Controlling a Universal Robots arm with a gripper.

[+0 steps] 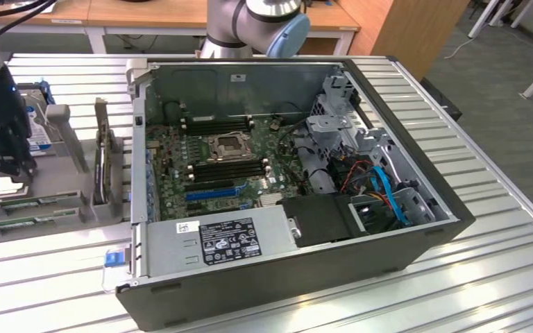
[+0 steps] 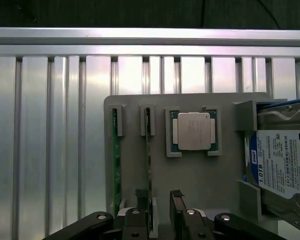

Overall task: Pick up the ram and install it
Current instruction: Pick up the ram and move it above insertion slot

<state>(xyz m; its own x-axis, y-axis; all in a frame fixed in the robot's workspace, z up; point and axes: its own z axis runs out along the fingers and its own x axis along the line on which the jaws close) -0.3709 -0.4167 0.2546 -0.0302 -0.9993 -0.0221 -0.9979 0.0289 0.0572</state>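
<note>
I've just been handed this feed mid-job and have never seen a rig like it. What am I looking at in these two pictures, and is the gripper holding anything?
It is one robot arm ending in a two-fingered gripper. The exterior view comes from a camera off the arm. It shows an open computer case with its motherboard, on a slatted metal table. The wrist view comes from a camera on the arm's wrist, looking past the fingers onto a grey holder. In it stand the ram and a second stick, both on edge in slots. A square CPU chip and a blue-labelled hard drive are there too. The jaws are open and hold nothing; the ram is the stick nearest them.
</note>
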